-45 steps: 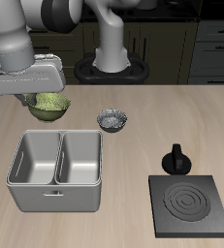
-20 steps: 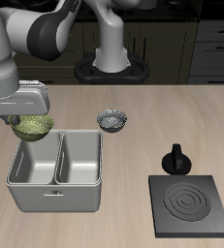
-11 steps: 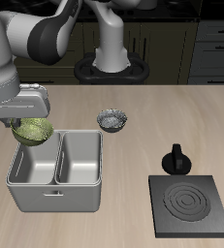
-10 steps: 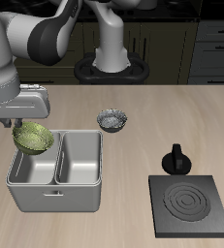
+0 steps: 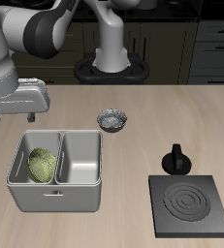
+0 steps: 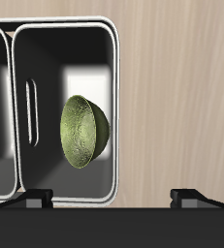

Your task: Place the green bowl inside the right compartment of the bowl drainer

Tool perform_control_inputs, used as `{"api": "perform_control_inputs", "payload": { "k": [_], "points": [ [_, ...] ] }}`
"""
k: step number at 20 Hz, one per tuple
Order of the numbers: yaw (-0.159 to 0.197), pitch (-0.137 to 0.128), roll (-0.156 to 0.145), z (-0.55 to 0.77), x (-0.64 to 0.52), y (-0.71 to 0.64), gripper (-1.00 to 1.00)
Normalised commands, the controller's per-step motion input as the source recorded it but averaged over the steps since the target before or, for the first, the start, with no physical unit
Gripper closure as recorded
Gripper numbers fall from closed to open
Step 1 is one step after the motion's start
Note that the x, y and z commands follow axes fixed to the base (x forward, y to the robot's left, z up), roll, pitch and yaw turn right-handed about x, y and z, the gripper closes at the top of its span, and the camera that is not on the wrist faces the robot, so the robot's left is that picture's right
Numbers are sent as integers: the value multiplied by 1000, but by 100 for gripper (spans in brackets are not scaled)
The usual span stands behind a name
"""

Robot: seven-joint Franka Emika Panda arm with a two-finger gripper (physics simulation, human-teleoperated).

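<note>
**Green bowl lying in drainer well, end effector released**

The green bowl (image 5: pixel 43 166) sits inside the right compartment of the bowl drainer (image 5: pixel 55 201) — tipped on its side, its speckled inside facing partly upward and toward the well's outer wall. In the wrist view the green bowl (image 6: pixel 83 132) shows on edge near the well's right wall, free of any contact from above. The drainer's other well, beside the middle wall, holds nothing visible.

The end effector (image 6: pixel 119 199) hangs above the drainer's far edge; its two fingertips (image 6: pixel 193 195) stand wide apart, gripping nothing.

Farther back on the tabletop (image 5: pixel 172 108), just beyond the drainer's far corner, stands a grey-white patterned bowl (image 5: pixel 113 120). Well apart, nearer the front edge, lies a dark square plate (image 5: pixel 191 205) with concentric rings — a small black knobbed object (image 5: pixel 176 159) stands just behind it, upright.
</note>
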Motion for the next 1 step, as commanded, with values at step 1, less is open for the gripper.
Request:
{"api": "perform_control_inputs", "payload": {
  "k": [1],
  "points": [
    [-13, -57, 62, 311, -175, 206, -100]
  ]
}}
